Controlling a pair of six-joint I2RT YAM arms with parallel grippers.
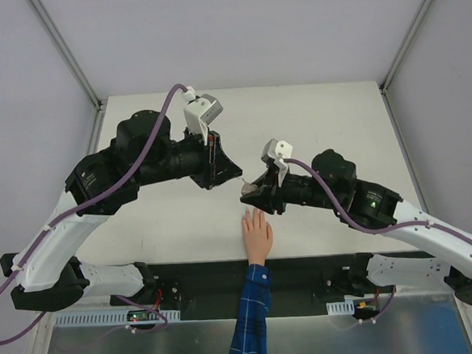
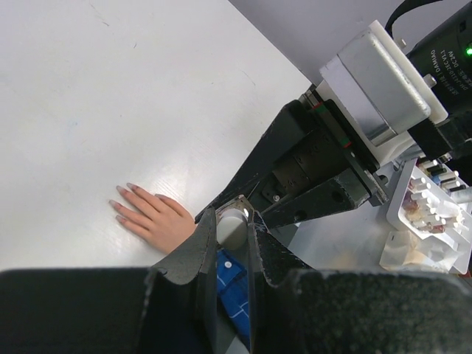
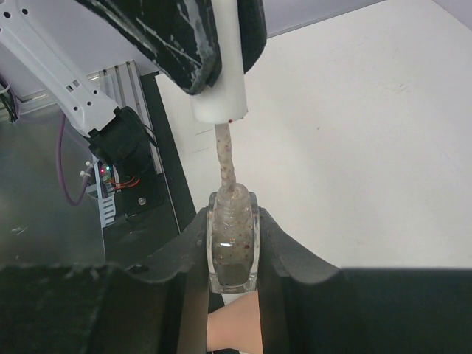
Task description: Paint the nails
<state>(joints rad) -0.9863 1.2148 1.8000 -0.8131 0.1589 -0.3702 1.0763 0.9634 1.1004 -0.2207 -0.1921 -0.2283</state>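
Your right pincer [image 3: 233, 225] is clamped on the polish bottle [image 3: 232, 258]. Your left pincer [image 2: 232, 232] is pinching the white cap [image 3: 216, 81], with the brush stem [image 3: 225, 158] down in the neck. The nails [image 2: 114, 203] sit on the mannequin hand [image 1: 257, 234] at the worktop's [image 1: 337, 121] near edge, with bare surface beyond and to both sides. Only the right wrist view shows the brush clearly.

Tiny, perhaps pinkish nails [image 2: 114, 203], upturned on a flat, palm-down mannequin hand [image 2: 153, 217].

The nails [image 1: 253, 214] are too small to be judged from above — the sleeve [image 1: 250, 322] is cut by the edge.
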